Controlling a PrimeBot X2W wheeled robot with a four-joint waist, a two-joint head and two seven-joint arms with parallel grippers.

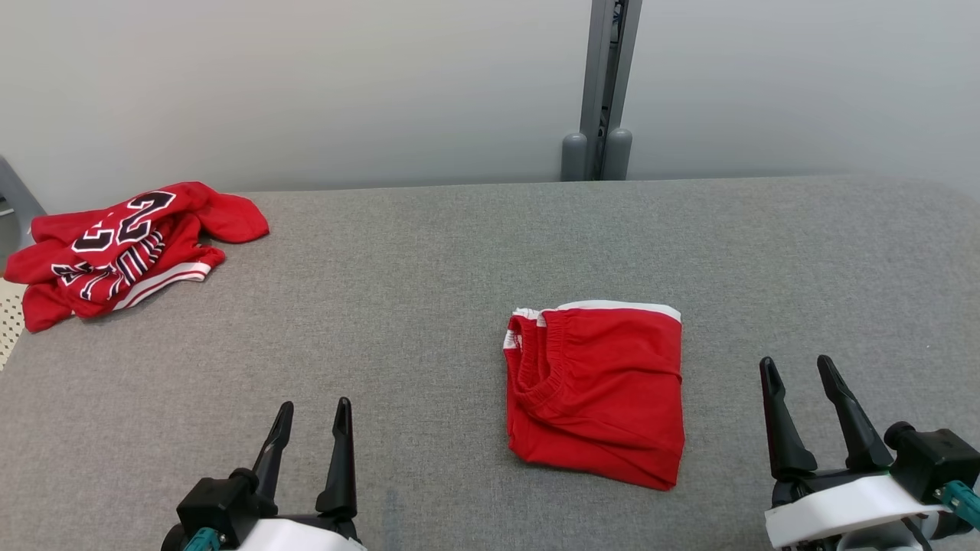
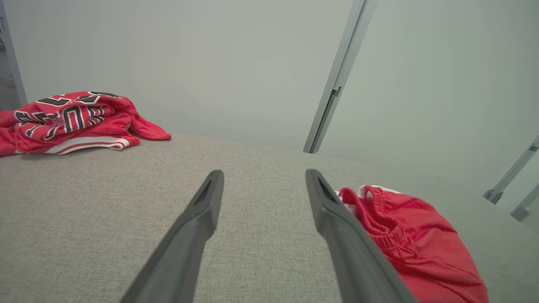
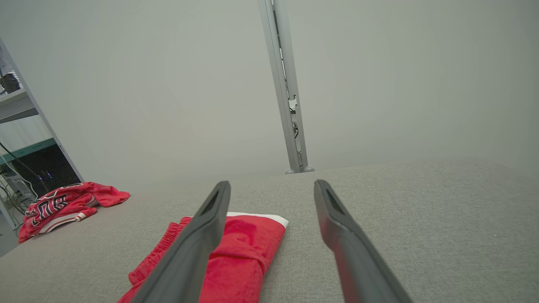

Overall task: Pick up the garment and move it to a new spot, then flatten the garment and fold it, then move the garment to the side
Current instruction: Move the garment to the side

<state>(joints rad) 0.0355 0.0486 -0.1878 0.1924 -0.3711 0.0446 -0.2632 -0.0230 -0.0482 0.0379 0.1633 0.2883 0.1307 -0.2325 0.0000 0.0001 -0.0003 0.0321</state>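
Right gripper point(image 1: 796, 361) and left gripper point(image 1: 315, 404) both gape empty; we find the folded shorts point(image 1: 597, 390) left of the right one, nearer it, their outline probably squarish.

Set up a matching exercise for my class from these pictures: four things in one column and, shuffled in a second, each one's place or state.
Column one
1. red shorts
2. red jersey
3. left gripper
4. right gripper

Column two
A. open, at the head view's lower right
B. crumpled, at the table's far left
C. folded, right of the table's middle
D. open, at the head view's lower left

Pairs: 1-C, 2-B, 3-D, 4-A
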